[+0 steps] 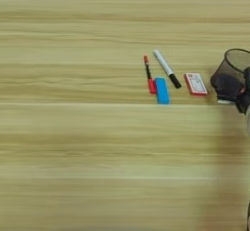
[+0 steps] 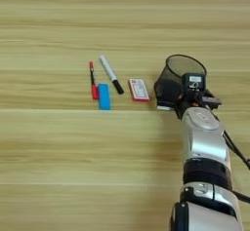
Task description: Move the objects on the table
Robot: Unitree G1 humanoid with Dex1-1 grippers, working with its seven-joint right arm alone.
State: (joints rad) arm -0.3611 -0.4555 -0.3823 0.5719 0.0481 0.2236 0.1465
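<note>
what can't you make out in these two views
- Right gripper: in the right eye view its fingers merge with the black mesh cup; open or shut cannot be told. The left eye view cuts it at the right edge.
- Cup base: hidden by the gripper in both views.
- Small red-edged card: its print is too small to read.
- Red pen and blue block: touching or just beside, unclear.

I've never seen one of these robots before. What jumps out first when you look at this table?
The shiny silver arm rises from the bottom right, its gripper right at a black mesh cup. Left of the cup, a small cluster lies mid-table: a red and white card-like thing, a white marker with black cap, a blue block and a thin red pen. The rest is striped light wood table.
</note>
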